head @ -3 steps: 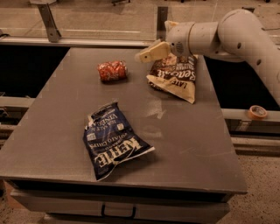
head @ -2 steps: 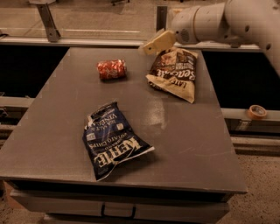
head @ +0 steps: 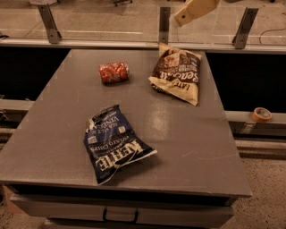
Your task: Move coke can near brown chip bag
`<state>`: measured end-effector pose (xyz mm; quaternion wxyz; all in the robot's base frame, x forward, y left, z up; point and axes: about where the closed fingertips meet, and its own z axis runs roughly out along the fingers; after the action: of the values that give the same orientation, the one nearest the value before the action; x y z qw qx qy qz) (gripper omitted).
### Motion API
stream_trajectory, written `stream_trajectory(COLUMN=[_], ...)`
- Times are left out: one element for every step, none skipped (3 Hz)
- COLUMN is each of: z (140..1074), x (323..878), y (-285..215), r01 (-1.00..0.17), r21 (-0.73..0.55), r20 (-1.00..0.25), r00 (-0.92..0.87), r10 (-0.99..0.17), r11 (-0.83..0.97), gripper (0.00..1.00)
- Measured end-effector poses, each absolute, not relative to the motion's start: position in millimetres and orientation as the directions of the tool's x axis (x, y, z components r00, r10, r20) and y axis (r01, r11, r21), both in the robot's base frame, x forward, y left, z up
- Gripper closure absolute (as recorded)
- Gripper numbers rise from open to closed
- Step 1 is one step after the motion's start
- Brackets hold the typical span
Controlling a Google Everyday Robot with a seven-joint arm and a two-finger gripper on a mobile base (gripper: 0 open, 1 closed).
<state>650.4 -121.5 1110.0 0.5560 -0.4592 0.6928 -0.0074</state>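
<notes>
Grey tabletop (head: 192, 134) fills most of your view, set against a low rail (head: 89, 43) at the far edge with three upright metal posts (head: 165, 22) and pale floor beyond them. Locate the gripper (head: 191, 11) at the top edge of the view, right of centre: only a cream-coloured section of it is visible, tilted, in the air above and behind the table's far edge, touching nothing. You cannot tell from this view whether it is open or closed, because the rest of it is cut off by the upper border. Find the coke can (head: 113, 72) on the far half of the table, left of centre, lying on its side with its long axis running left to right. Find the brown chip bag (head: 176, 74) to the right of the can, lying flat with its top toward the far edge and its cream-yellow lower part toward you. Can and bag are near each other but not touching; a strip of bare tabletop separates them. Note the dark blue Kettle bag (head: 115, 143) lying flat on the near half, well apart from both. Off the table to the right, a roll of tape (head: 262, 114) sits on a lower ledge. Below the near edge, a drawer handle (head: 119, 218) is visible.
</notes>
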Motion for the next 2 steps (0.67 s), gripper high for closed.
stream_trajectory(z=[1175.1, 1197.5], x=[598.1, 580.7], y=[-137.6, -132.9], r01=[-0.491, -0.455], r21=[-0.658, -0.699], r20=[-0.678, -0.649], r00=[0.056, 0.078], r10=[-0.733, -0.757], r11=[0.571, 0.552], gripper=[0.0, 0.0])
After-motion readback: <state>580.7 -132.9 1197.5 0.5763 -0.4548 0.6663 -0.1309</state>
